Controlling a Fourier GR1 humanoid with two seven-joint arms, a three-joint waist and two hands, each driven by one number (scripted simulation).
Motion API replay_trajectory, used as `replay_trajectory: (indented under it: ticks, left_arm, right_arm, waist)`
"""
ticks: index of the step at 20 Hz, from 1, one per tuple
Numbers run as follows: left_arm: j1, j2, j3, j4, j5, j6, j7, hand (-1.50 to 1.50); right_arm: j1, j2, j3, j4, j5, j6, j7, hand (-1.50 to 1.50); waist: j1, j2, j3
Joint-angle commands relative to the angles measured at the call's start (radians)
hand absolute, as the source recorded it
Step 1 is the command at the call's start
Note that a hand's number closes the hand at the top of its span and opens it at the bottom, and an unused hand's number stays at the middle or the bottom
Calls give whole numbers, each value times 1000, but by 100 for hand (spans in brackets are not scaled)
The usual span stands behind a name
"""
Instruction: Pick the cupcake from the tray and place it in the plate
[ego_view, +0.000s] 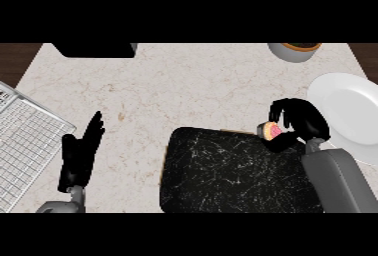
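The cupcake (272, 131), pink-topped with a pale wrapper, sits in my right hand (301, 121), whose fingers curl round it above the far right corner of the black speckled tray (229, 172). Only part of the cupcake shows between the fingers. The white plate (348, 107) lies just right of that hand, partly cut by the view's right edge. My left hand (80, 152) rests open at the lower left, fingers straight and pointing up, well left of the tray.
A metal wire rack (22, 145) occupies the left edge. A grey pot (294, 51) with dark contents stands at the top right. A black object (96, 49) sits at the top left. Pale counter lies between tray and rack.
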Motion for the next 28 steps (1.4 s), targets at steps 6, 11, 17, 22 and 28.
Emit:
replay_trajectory:
  ticks: [6,11,17,22,28]
  left_arm:
    - [3,-17,6,-5,-13,21,22,0]
    - [-1,5,34,57,6,-17,-39,0]
    - [12,-8,15,-23,-12,-8,19,0]
    - [42,8,17,-66,-10,-38,43,0]
    - [4,14,54,-1,2,-58,-1,0]
  right_arm:
    - [-93,-12,-122,-51,49,-236,75,150]
    - [-140,-73,-211,-95,96,-343,145,150]
    - [-91,-142,-342,-54,22,-349,136,150]
    - [-169,-198,-398,181,15,-413,67,150]
    - [-314,-279,-429,481,21,-440,9,150]
  waist:
    - [-18,-10,-1]
    - [-20,-8,-2]
    - [-13,-7,-1]
    - [-3,-5,0]
    - [10,-1,0]
